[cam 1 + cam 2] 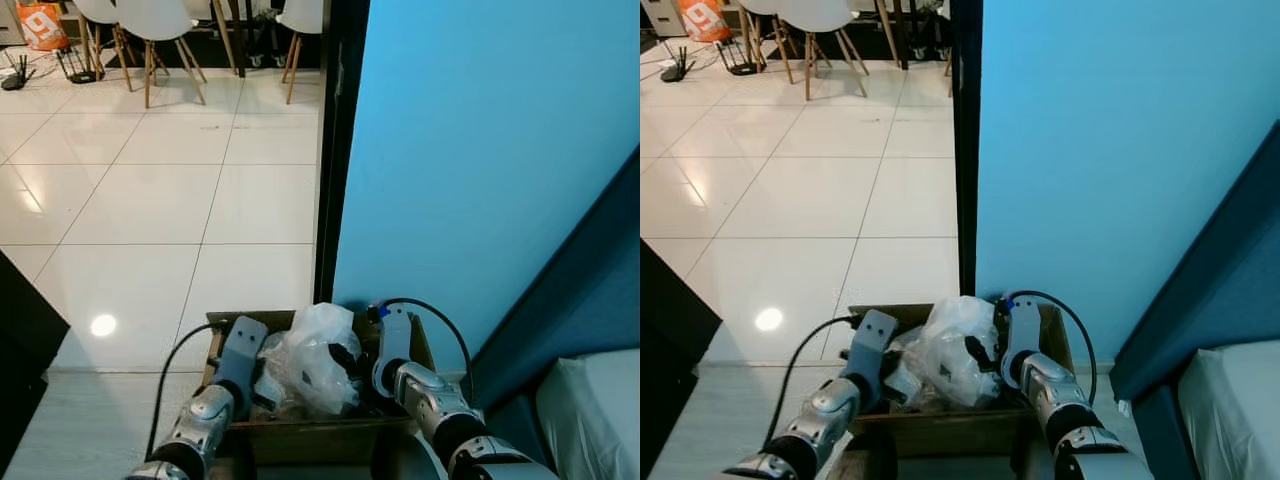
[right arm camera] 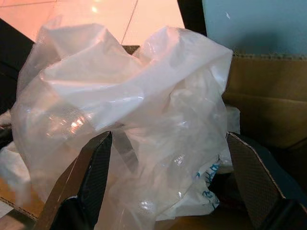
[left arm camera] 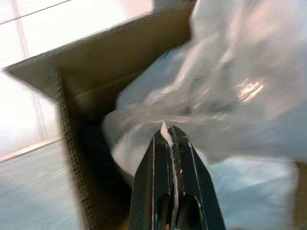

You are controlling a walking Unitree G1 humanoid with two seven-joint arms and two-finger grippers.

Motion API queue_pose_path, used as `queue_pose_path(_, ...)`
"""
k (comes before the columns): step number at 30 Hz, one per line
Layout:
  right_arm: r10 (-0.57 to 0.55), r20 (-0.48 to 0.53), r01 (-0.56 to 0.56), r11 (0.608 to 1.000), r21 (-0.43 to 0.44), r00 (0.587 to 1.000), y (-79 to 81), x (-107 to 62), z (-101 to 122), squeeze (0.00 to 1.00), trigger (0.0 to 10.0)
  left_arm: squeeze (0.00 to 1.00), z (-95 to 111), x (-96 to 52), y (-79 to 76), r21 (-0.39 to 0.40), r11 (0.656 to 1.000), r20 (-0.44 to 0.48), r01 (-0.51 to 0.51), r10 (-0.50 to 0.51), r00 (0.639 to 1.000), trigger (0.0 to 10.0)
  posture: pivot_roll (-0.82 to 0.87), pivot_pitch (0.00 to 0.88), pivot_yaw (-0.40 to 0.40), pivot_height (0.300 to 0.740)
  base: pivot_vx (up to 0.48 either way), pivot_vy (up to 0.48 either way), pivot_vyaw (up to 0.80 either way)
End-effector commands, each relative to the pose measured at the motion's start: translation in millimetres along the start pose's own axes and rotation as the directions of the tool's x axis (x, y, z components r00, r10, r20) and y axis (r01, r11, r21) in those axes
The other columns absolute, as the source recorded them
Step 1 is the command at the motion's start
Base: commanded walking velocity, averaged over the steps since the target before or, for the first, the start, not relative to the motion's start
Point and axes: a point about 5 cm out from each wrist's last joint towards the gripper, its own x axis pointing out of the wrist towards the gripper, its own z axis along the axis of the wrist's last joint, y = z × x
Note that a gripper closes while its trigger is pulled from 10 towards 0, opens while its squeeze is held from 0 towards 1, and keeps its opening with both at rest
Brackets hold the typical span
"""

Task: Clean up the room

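Cardboard box (image 1: 300, 432) on the floor (image 1: 150, 200) beside a blue wall (image 1: 480, 150) holds a crumpled plastic bag (image 1: 318, 355). Left pincer (image 3: 171, 136) is clenched on a bag fold; right pincer (image 2: 168, 158) is spread wide around the bag.

White tiled floor (image 1: 150, 220) spreading toward 12 o'clock, glossy with light spots. White chairs (image 1: 160, 35) on wooden legs at 11 o'clock, beside an orange bag (image 1: 42, 24) and black routers (image 1: 75, 64). Blue wall (image 1: 480, 150) at 2 o'clock, meeting a black door frame (image 1: 338, 140). Pale mattress corner (image 1: 595, 410) at 4 o'clock.
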Motion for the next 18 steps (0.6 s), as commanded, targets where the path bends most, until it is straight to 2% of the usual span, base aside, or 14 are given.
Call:
queue_pose_path(1,0.027,-0.012,-0.027,1.0,0.003,1.0,3.2,-0.7,-4.3,0.0,10.0,0.0,-14.9,-4.5,5.2,0.079,0.996,-0.08,-0.038,0.044,0.996,10.0,0.01,0.161,-0.04,0.601,0.0,0.0,0.0)
queue_pose_path(2,0.042,-0.017,-0.042,0.999,-0.003,0.999,0.4,-4.4,-7.1,0.0,10.0,0.0,-24.0,-7.6,8.1,0.196,0.979,-0.13,-0.058,0.084,0.988,10.0,-0.02,0.168,-0.048,0.601,0.0,0.0,0.0)
queue_pose_path(3,0.042,-0.017,-0.042,0.999,-0.003,0.999,0.4,-4.4,-7.1,0.0,10.0,0.0,-24.0,-7.6,8.1,0.196,0.979,-0.13,-0.058,0.084,0.988,10.0,-0.02,0.168,-0.048,0.601,0.0,0.0,0.0)
queue_pose_path(4,0.042,-0.015,-0.042,0.999,-0.005,0.999,-2.3,-7.0,-7.9,0.0,10.0,0.0,-27.6,-9.1,9.0,0.24,0.969,-0.143,-0.062,0.098,0.985,10.0,-0.03,0.172,-0.05,0.601,0.0,0.0,0.0)
queue_pose_path(6,0.042,-0.014,-0.042,0.999,-0.006,0.999,-4.1,-8.6,-8.4,0.0,10.0,0.0,-29.8,-10.1,9.4,0.265,0.962,-0.149,-0.064,0.107,0.983,10.0,-0.03,0.172,-0.05,0.601,0.0,0.0,0.0)
queue_pose_path(8,0.041,-0.007,-0.041,0.999,-0.003,0.999,-6.7,-11.3,-8.2,0.0,10.0,0.0,-32.7,-11.6,10.4,0.282,0.956,-0.15,-0.083,0.129,0.98,10.0,-0.08,0.18,-0.067,0.601,0.0,0.0,0.0)
queue_pose_path(9,0.037,0.002,-0.037,0.999,-0.004,0.999,-10.3,-15.2,-7.2,0.0,10.0,0.0,-34.1,-13.0,13.3,0.282,0.952,-0.141,-0.123,0.168,0.976,10.0,-0.11,0.183,-0.075,0.601,0.0,0.0,0.0)
queue_pose_path(11,0.033,0.015,-0.033,0.999,-0.006,0.999,-14.7,-21.5,-5.0,0.0,10.0,0.0,-32.9,-13.8,17.5,0.258,0.947,-0.117,-0.193,0.229,0.966,10.0,-0.14,0.187,-0.086,0.601,0.0,0.0,0.0)
queue_pose_path(14,0.033,0.019,-0.032,0.999,-0.015,0.999,-17.4,-26.4,-4.9,0.0,10.0,0.0,-28.2,-12.3,17.8,0.243,0.943,-0.091,-0.226,0.254,0.963,10.0,-0.16,0.189,-0.101,0.601,0.0,0.0,0.0)
queue_pose_path(15,0.036,0.022,-0.035,0.999,-0.018,0.999,-18.3,-30.0,-4.5,0.0,10.0,0.19,-23.9,-10.5,17.2,0.217,0.945,-0.073,-0.246,0.267,0.961,10.0,-0.18,0.189,-0.114,0.601,0.0,0.0,0.0)
queue_pose_path(16,0.037,0.024,-0.036,0.999,-0.021,0.999,-19.6,-33.4,-4.6,0.0,10.0,1.0,-18.1,-8.1,15.8,0.183,0.948,-0.053,-0.259,0.272,0.961,10.0,-0.18,0.187,-0.12,0.601,0.0,0.0,0.0)
queue_pose_path(18,0.037,0.025,-0.037,0.999,-0.022,0.999,-20.3,-35.6,-4.6,0.0,10.0,1.0,-14.4,-6.5,14.8,0.16,0.951,-0.04,-0.265,0.274,0.961,10.0,-0.18,0.187,-0.12,0.601,0.0,0.0,0.0)
